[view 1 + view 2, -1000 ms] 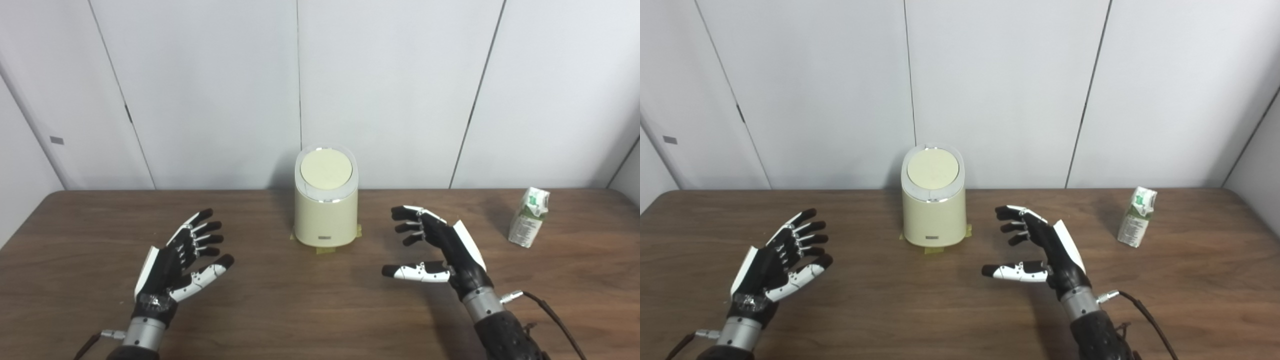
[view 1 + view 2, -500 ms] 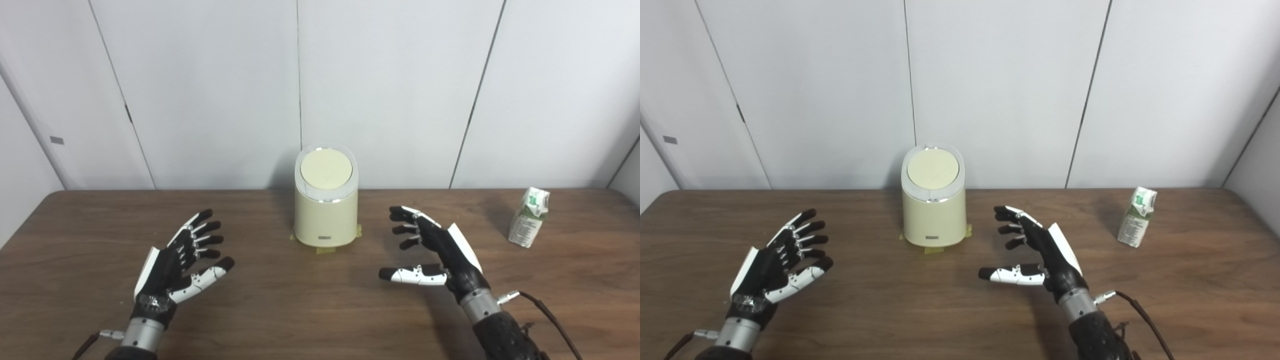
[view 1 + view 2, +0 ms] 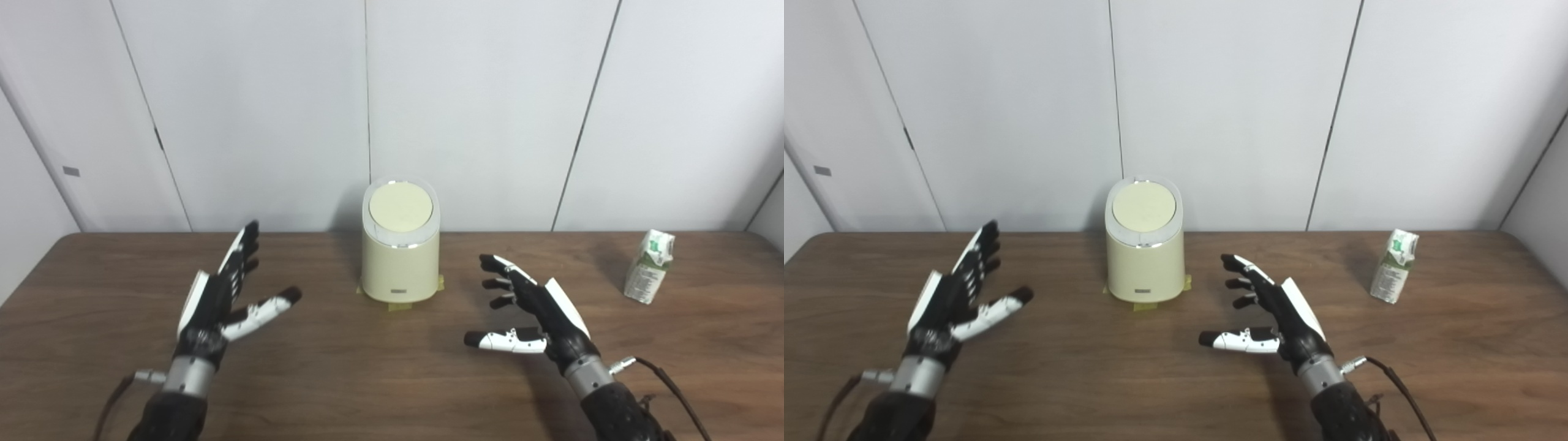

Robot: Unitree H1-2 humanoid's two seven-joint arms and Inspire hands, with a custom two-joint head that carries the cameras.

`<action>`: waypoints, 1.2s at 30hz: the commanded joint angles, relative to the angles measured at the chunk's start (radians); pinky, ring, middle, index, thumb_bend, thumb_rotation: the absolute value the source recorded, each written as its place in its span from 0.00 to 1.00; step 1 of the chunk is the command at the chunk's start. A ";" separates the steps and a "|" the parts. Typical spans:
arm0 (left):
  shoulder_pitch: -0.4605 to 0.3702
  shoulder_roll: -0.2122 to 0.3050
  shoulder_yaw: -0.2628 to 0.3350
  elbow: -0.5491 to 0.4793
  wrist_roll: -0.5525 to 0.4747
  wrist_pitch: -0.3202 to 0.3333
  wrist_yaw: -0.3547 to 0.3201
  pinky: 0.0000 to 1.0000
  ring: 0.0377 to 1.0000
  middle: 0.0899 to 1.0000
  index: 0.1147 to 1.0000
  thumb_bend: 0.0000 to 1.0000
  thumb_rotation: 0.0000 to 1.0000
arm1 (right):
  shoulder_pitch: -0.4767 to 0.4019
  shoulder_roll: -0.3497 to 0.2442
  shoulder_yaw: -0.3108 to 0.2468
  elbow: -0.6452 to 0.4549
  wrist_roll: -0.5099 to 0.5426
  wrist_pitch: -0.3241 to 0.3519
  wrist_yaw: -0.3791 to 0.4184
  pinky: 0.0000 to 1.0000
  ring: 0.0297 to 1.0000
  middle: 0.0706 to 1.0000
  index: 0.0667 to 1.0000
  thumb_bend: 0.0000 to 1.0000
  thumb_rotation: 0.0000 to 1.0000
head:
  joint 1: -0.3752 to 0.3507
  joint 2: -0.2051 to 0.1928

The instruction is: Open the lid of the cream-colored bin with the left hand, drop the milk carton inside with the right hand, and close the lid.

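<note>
1. Left eye view: one cream-colored bin (image 3: 400, 257), one milk carton (image 3: 649, 266), two hands, one table (image 3: 380, 373).
2. Bin stands upright at the table's far middle, near the wall (image 3: 478, 92). One round lid (image 3: 400, 207) sits flat on top, down.
3. Yellow tape (image 3: 401, 305) pokes out under the bin's base at the front and the sides.
4. Carton stands upright near the far right edge, well apart from the bin and from both hands.
5. Left hand (image 3: 214, 300): fingers spread wide, holds nothing, raised over the table left of the bin, clear of it.
6. Right hand (image 3: 539, 309): fingers apart and slightly curled, thumb out toward the middle, holds nothing. It is between bin and carton, nearer the camera, touching neither.
7. Cut off: both forearms run out of the bottom edge; a cable (image 3: 674, 386) leaves the right wrist and also exits the frame.
8. Hard to read: the small label low on the bin's front and the print on the carton.
9. Neither hand touches the tabletop.
</note>
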 commanded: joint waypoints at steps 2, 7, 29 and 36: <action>-0.093 -0.003 -0.010 -0.032 0.039 0.021 0.028 0.97 0.98 0.99 1.00 0.86 0.41 | -0.029 -0.006 -0.002 -0.040 0.006 -0.007 0.000 0.65 0.79 0.88 0.88 0.86 0.35 | 0.000 0.002; -0.157 -0.025 -0.030 -0.009 0.066 0.057 0.041 0.93 0.96 0.98 1.00 0.85 0.38 | -0.035 -0.010 0.001 -0.040 -0.001 -0.004 0.002 0.65 0.80 0.88 0.88 0.86 0.36 | -0.003 0.003; -0.388 -0.042 -0.143 0.251 0.222 0.044 0.094 0.85 0.99 1.00 1.00 0.85 0.40 | -0.052 0.000 -0.003 -0.030 0.004 0.013 -0.007 0.65 0.79 0.88 0.88 0.84 0.40 | -0.022 -0.018; -0.447 -0.055 -0.145 0.290 0.257 0.081 0.123 0.93 1.00 1.00 1.00 0.85 0.38 | -0.047 -0.004 -0.002 -0.037 -0.003 0.020 -0.007 0.65 0.79 0.87 0.88 0.84 0.41 | -0.025 -0.013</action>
